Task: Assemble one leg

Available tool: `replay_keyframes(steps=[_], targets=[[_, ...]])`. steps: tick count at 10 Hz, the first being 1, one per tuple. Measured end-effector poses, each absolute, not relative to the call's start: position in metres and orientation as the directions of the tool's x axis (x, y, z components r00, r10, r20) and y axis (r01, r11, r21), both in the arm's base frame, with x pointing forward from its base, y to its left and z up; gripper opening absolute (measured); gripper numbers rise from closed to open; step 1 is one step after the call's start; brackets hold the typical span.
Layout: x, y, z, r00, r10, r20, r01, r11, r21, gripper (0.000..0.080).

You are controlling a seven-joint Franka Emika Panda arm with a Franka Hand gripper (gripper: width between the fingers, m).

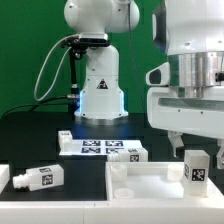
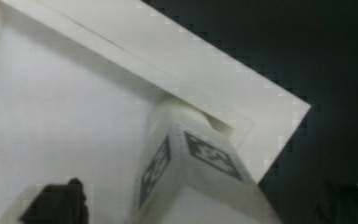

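- Landmark: the white rimmed panel (image 1: 140,190) lies flat on the black worktop (image 1: 40,130), at the front of the exterior view.
- The leg (image 1: 197,171) stands upright at the panel's corner nearest the exterior view's right, tagged faces outward. The wrist view shows the leg (image 2: 194,165) seated inside that corner of the panel (image 2: 69,120), against the raised rim.
- The hand (image 1: 193,146) sits directly above the leg, fingers pointing down on either side of its top; the fingers stand clear of the leg.
- A second leg (image 1: 35,179) lies on its side on the worktop, beyond the panel's opposite edge.
- The marker board (image 1: 100,148) lies flat behind the panel.
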State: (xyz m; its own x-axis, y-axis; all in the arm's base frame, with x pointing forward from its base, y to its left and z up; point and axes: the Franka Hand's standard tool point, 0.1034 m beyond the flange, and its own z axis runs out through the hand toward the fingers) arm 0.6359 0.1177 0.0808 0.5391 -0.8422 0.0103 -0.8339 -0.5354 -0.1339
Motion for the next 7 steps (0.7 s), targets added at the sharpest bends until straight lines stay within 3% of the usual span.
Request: replay_keyframes(steps=[3, 5, 6, 7], targets=[[0.6365, 0.1149, 0.0802, 0.725, -0.687, 0.051, -0.679, -0.725, -0.117, 0.0648], [0.6376, 0.1129, 0.0786, 0.961, -0.254, 0.109, -0.250, -0.967, -0.047, 0.0648], [0.6367, 0.1116, 0.0762, 0.979, -0.171, 0.107, -0.167, -0.985, -0.042, 0.0648], [0.6367, 0.1119, 0.0763, 0.971, -0.215, 0.105, -0.211, -0.976, -0.047, 0.0648]])
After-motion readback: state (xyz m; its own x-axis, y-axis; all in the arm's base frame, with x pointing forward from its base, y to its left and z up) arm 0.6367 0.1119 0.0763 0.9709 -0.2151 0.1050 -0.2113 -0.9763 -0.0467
